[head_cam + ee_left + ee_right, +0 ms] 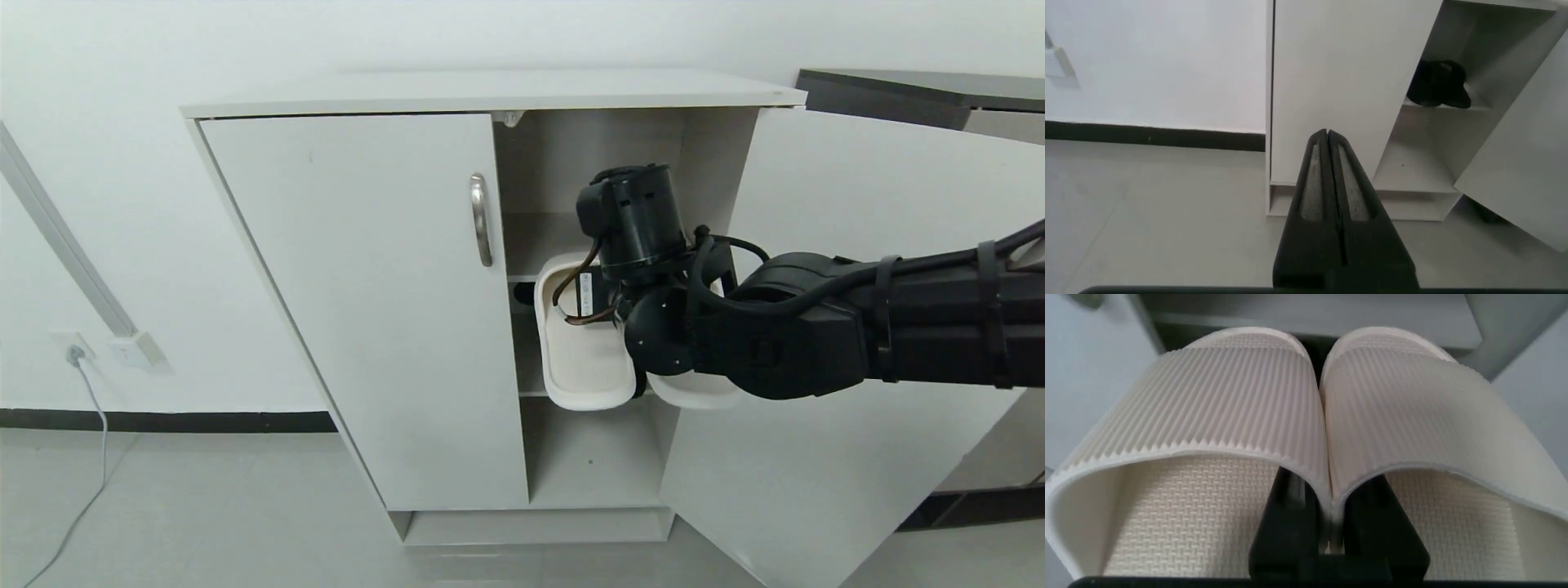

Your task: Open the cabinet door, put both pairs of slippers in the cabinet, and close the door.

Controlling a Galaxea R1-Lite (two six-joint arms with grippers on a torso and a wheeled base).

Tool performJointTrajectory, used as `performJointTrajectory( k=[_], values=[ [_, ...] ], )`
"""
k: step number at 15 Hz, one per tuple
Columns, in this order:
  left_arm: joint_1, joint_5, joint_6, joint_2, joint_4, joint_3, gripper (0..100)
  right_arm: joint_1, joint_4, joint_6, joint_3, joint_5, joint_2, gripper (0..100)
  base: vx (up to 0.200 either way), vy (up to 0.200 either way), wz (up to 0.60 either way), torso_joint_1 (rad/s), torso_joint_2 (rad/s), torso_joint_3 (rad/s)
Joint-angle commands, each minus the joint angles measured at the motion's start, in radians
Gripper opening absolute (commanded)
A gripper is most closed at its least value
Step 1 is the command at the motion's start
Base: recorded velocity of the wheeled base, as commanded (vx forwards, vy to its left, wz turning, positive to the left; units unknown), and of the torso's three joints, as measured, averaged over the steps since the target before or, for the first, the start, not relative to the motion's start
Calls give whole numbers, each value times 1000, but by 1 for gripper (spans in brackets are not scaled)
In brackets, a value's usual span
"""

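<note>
Head view: cabinet (490, 86) stands with its right door (816, 408) swung wide and its left door (359, 310) shut. The right arm reaches into the open side at shelf height. White slippers (584, 359) hang below the wrist, toes in and heels out past the shelf fronts. Cannot tell whether they rest on a shelf.

Left wrist view: left gripper (1327, 163) hangs low over the floor (1151, 212), well away from the cabinet, jaws pressed together on nothing. There is a dark shape (1437, 86) on a shelf (other pair or the arm's wrist, cannot tell).

Right wrist view: right gripper (1327, 531) sits between the two slippers, jaws narrow, pinching their adjoining straps.

Progress, as judged: the door is open and the first pair is going in but not released. The second pair's whereabouts are unsettled. Closing the door remains.
</note>
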Motion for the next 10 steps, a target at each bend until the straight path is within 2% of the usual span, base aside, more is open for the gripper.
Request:
performJointTrajectory(
  k=[1,8,10],
  values=[
    [-1,0,0,1,-1,-1,0,-2,-1,1,1,0,-8,0,200,0,0,2,2,-2],
    [-1,-1,1,1,-1,0,0,-19,-30,1,6,2,9,0,200,0,0,0,2,1],
    [-1,-1,1,1,-1,0,0,-34,-54,0,2,2,26,0,0,0,0,0,0,0]
  ],
)
